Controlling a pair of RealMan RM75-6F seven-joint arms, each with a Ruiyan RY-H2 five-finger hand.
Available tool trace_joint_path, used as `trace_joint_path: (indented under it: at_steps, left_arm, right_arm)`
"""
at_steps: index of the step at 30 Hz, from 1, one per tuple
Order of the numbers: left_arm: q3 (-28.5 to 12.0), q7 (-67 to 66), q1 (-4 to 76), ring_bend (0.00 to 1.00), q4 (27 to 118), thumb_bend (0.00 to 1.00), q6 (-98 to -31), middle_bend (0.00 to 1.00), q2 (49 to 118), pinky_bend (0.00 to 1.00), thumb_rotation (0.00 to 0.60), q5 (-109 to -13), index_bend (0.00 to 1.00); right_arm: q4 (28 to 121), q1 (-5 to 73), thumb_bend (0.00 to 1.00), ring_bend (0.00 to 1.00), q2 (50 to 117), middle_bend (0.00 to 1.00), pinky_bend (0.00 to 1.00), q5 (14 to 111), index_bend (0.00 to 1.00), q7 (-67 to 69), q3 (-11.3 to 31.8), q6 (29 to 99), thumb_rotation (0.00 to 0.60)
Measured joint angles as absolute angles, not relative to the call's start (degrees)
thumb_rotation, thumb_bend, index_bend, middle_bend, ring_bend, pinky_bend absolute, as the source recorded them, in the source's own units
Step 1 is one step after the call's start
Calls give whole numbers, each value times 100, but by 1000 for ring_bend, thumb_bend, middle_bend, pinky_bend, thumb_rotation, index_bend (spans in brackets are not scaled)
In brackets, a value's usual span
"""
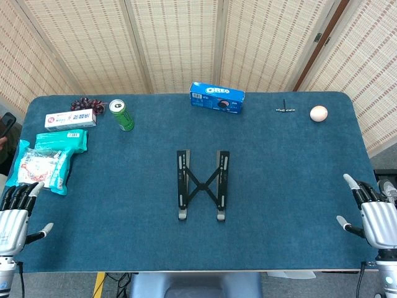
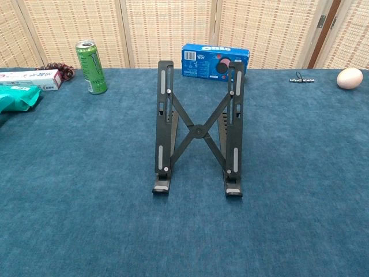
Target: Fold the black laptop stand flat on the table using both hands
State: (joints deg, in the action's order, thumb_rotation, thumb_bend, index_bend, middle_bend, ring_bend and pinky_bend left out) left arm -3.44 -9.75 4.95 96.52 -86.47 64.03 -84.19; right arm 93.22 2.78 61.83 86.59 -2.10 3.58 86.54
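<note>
The black laptop stand (image 1: 202, 184) stands propped up in the middle of the blue table, its two rails joined by an X-shaped cross brace. The chest view shows the stand (image 2: 198, 130) raised at an angle, front feet toward me. My left hand (image 1: 15, 214) hovers at the table's near left corner with fingers apart, holding nothing. My right hand (image 1: 372, 214) is at the near right corner, fingers spread and empty. Both hands are far from the stand, and neither shows in the chest view.
At the back stand a green can (image 1: 122, 115), an Oreo box (image 1: 216, 98), a toothpaste box (image 1: 70, 119), dark grapes (image 1: 87, 103), a small black tool (image 1: 285, 109) and an egg (image 1: 318, 113). Teal packets (image 1: 49, 155) lie at the left edge.
</note>
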Motion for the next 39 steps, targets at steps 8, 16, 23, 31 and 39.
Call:
trace_joint_path:
  at_steps: [8, 16, 23, 31, 39]
  left_arm:
    - [-337, -965, 484, 101, 9617, 152, -8621, 130, 6437, 22, 600, -8368, 88]
    - [-356, -957, 478, 101, 9646, 151, -8700, 134, 6407, 23, 600, -8440, 88]
    - [-340, -886, 497, 103, 9694, 151, -8723, 136, 6327, 23, 600, -8579, 88]
    - [-319, -754, 492, 104, 9736, 151, -8732, 140, 6251, 23, 600, -8634, 89]
    - [-348, -719, 478, 104, 9765, 151, -8762, 140, 6203, 23, 600, -8600, 89]
  right_arm:
    - [9269, 308, 93, 184, 6245, 209, 393, 8664, 48, -139, 388, 8650, 600]
    - [9370, 379, 93, 184, 6162, 203, 393, 8754, 48, 193, 389, 8574, 600]
    - [9637, 649, 93, 184, 5891, 189, 393, 8911, 48, 1162, 372, 8156, 600]
    - [9995, 1285, 93, 176, 5626, 186, 392, 9041, 47, 2450, 496, 7425, 600]
    - [10118, 2001, 98, 111, 5629, 117, 288, 8976, 0, 4035, 710, 6639, 600]
